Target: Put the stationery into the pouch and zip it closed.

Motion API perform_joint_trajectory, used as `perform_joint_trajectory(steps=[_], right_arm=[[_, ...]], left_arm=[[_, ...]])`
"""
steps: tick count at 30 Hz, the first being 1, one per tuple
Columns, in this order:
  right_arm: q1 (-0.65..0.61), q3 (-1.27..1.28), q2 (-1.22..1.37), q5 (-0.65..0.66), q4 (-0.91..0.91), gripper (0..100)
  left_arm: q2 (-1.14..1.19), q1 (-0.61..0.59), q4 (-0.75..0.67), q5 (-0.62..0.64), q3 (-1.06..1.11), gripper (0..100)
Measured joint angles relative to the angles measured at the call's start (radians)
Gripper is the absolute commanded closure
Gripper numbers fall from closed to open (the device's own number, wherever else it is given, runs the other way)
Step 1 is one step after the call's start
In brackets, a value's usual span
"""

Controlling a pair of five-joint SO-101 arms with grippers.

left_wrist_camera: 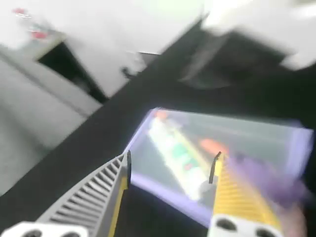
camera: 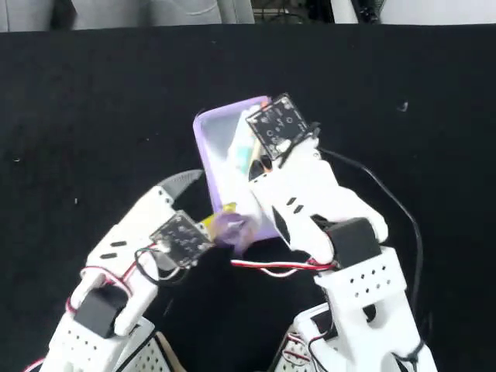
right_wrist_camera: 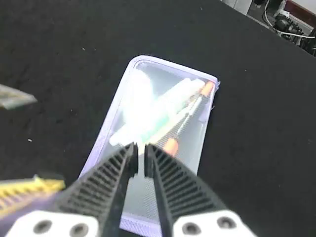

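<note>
1. High view. The black desk (camera: 85, 93) carries one translucent rectangular plastic pouch with lilac edging (camera: 221, 151). The pouch lies flat near the desk's middle, its long sides running from the far edge towards the near edge.
2. Same view. The stationery (camera: 246, 151), white-barrelled pens with green and orange parts, lies inside the pouch along its length. My right arm (camera: 318, 201) reaches over the pouch's half nearer the desk's right edge. My left gripper (camera: 215, 192) sits at the pouch's near end, where the lilac material is bunched up.
3. Left wrist view. My left gripper (left_wrist_camera: 173, 157) has one grey finger and one yellow, spread wide apart and holding nothing. The pouch (left_wrist_camera: 276, 143) lies just beyond the tips, with the stationery (left_wrist_camera: 177, 153) showing through its clear face. Blurred lilac material sits beside the yellow finger; I cannot tell whether they touch.
4. Right wrist view. My right gripper (right_wrist_camera: 139, 148) hangs over the pouch (right_wrist_camera: 111, 118), above its near half. The jaws are drawn almost together with a thin slit between them and nothing visible in it. The stationery (right_wrist_camera: 158, 116) lies slantwise inside, orange tips towards the far corner.
</note>
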Motion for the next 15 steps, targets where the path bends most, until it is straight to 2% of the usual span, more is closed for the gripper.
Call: perform_joint_trajectory(steps=[4, 10, 15], right_arm=[[-0.002, -0.002, -0.084, -0.04, 0.06, 81.2], [0.002, 0.018, -0.233, -0.009, 0.146, 84.3], [0.002, 0.063, -0.178, 0.018, 0.166, 84.3]], left_arm=[[-0.092, -0.071, -0.049, -0.003, 0.114, 84], [-0.153, -0.172, -0.083, -0.011, 0.222, 87], [-0.157, -0.344, -0.083, -0.011, 0.247, 87]])
